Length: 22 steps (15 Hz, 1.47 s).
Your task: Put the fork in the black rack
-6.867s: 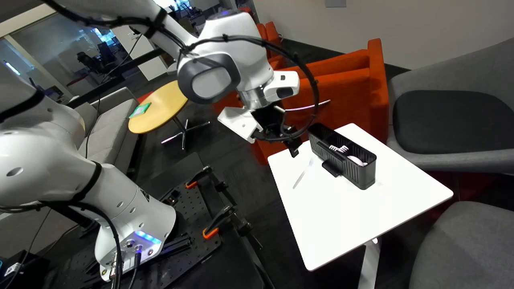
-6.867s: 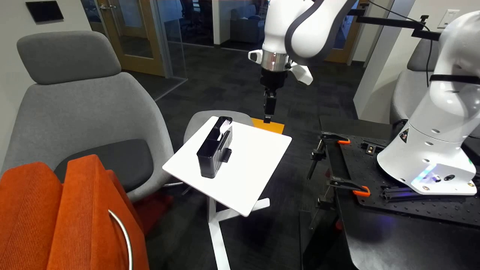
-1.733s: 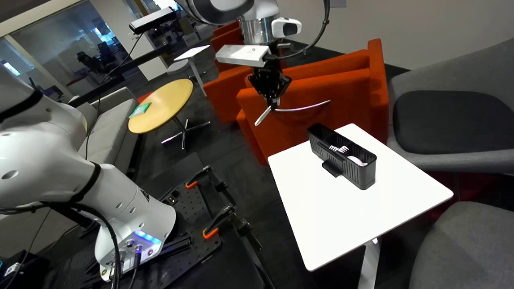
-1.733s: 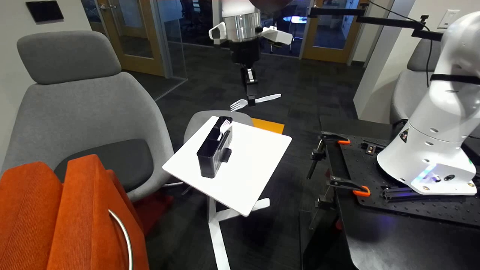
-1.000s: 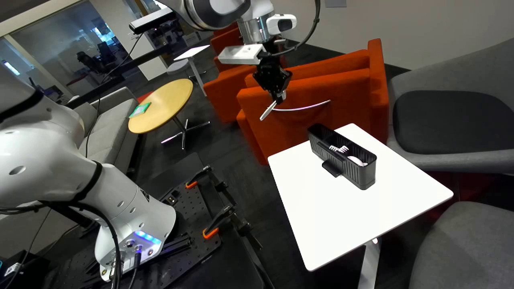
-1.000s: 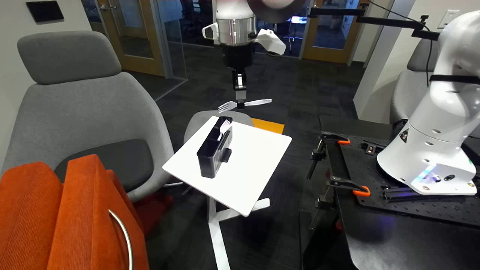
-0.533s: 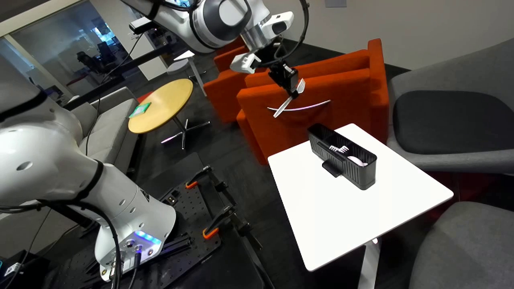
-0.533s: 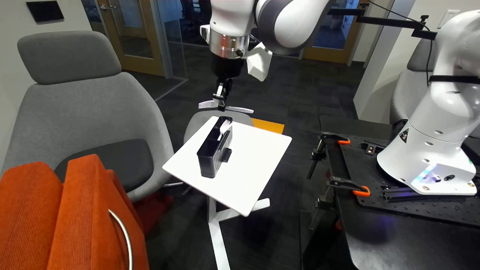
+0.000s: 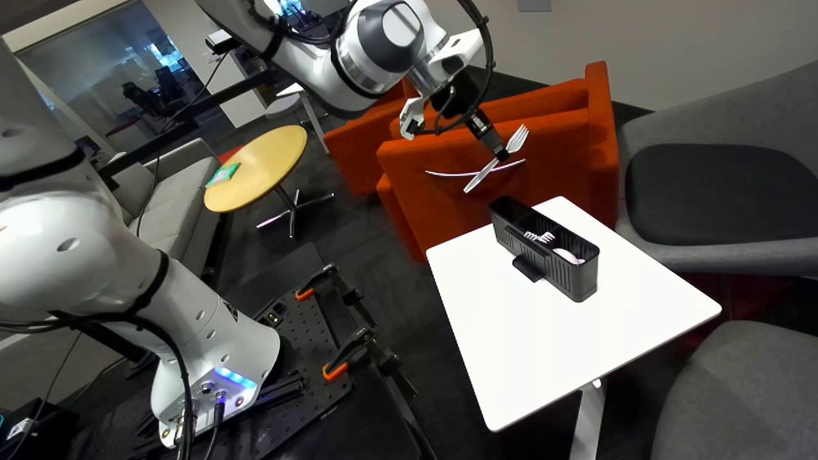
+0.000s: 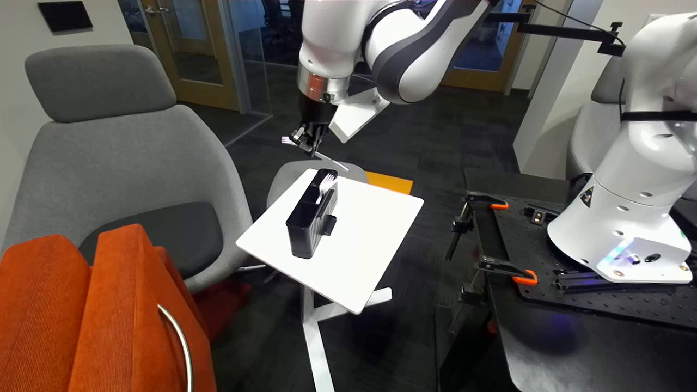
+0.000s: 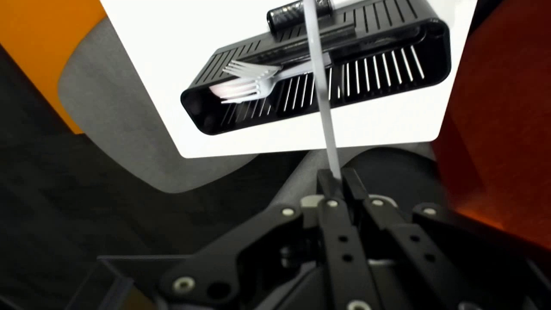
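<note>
Carrying stage, we judged: one slender white plastic fork (image 11: 322, 88), gripped by black fingers (image 11: 354, 185), hung near the oblong black slotted rack (image 9: 555, 265); next required handle-first lowering.

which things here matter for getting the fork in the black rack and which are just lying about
For the job:
fork, gripped and not in the rack yet
claw, shut on it
black rack, where it goes

Just around:
pale cutlery inside the rack
white table under the rack
orange chairs
grey chairs
round table
</note>
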Each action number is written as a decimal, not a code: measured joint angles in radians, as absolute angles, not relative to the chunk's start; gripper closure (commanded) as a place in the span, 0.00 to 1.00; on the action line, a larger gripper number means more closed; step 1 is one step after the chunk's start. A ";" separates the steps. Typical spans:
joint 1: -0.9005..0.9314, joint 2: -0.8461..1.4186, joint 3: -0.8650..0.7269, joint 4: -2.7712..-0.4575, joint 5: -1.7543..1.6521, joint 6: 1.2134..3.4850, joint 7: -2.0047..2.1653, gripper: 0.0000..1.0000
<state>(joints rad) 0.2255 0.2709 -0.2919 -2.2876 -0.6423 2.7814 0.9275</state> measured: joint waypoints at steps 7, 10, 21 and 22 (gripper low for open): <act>0.370 0.323 -0.432 -2.246 -0.720 2.784 1.101 0.98; 0.385 0.335 -0.454 -2.236 -0.765 2.783 1.148 0.98; 0.826 0.705 -0.827 -2.015 -1.011 2.784 1.973 0.98; 0.855 0.737 -0.850 -2.013 -1.021 2.783 2.045 0.98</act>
<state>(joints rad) 0.8545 0.7366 -0.8502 -2.0131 -1.0210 2.7829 2.0445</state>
